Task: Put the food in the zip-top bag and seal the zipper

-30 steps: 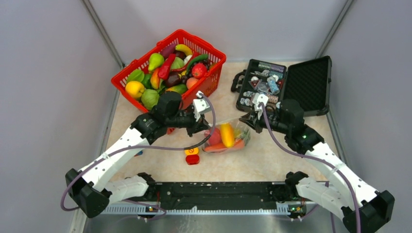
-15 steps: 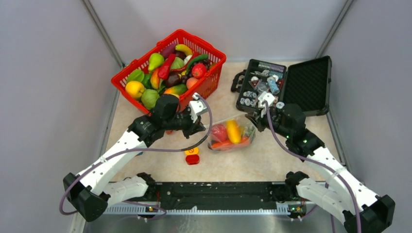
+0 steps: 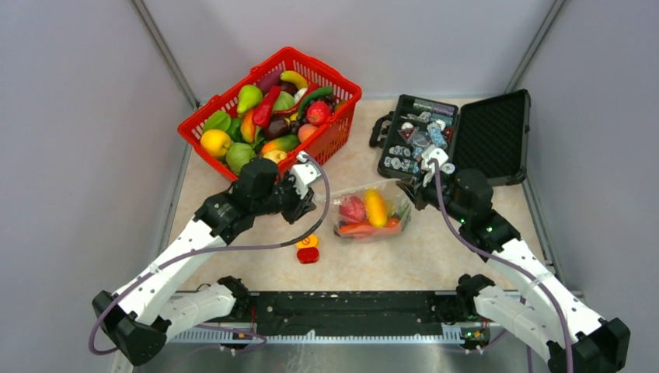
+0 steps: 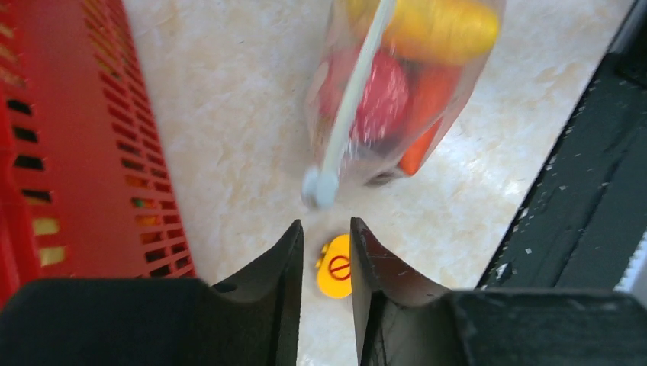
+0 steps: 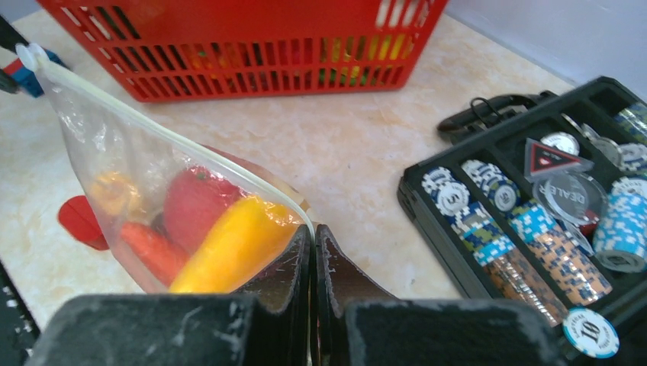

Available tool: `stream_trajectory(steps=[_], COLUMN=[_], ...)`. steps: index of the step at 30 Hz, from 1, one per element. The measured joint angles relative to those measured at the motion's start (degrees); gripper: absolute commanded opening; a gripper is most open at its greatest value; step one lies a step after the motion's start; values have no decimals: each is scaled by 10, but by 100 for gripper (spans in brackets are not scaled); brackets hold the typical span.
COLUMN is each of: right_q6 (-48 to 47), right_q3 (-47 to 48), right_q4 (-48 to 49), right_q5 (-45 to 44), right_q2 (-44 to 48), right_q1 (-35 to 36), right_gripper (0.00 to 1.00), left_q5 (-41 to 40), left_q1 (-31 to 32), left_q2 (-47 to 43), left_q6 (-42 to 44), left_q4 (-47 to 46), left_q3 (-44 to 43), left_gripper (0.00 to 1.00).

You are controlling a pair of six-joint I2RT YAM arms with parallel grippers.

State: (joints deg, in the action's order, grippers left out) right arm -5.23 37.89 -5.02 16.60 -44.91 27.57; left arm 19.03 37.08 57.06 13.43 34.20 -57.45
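- The clear, crinkled zip-top bag (image 3: 371, 211) is found lying on the marbled desk (image 3: 404, 256) between both tools.
- Glossy yellow, red and orange food (image 5: 233, 244) is seen inside.
- The right tool (image 5: 313, 229) is clamped on the bag's corner, at one end of the straight whitish zipper (image 4: 353, 95).
- The left tool (image 4: 326, 225) is parted narrowly and empty, just short of the zipper's rounded end.

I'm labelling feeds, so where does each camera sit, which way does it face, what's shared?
Top external: above and behind the left arm and right arm, looking down at the table; both show.
Left wrist: on left arm, faces the zip-top bag; own jaws open, empty.
Right wrist: on right arm, faces red basket; own jaws shut on the bag.
All share the bag.
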Motion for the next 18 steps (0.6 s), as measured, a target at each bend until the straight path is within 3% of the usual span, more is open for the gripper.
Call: stream_trajectory(steps=[2, 7, 10, 11, 18], right_q6=[0, 2, 3, 3, 3], right_q3=[-8, -16, -16, -16, -16], right_q4=[7, 9, 9, 9, 9], right_q5=[-7, -18, -12, -8, 80], right_q2=[3, 6, 14, 16, 26], right_q1=[-6, -14, -15, -15, -15], right_gripper=[0, 0, 0, 0, 0], left_q5=[-23, -60, -62, -63, -72], left_q1=[-2, -6, -6, -6, -6], left_q2=[-14, -19, -19, -19, -51], left_q6=[-6, -20, -28, -32, -72], left_q4=[5, 4, -8, -13, -61], left_q3=[10, 18, 21, 23, 46], left_gripper=[37, 72, 83, 96, 99])
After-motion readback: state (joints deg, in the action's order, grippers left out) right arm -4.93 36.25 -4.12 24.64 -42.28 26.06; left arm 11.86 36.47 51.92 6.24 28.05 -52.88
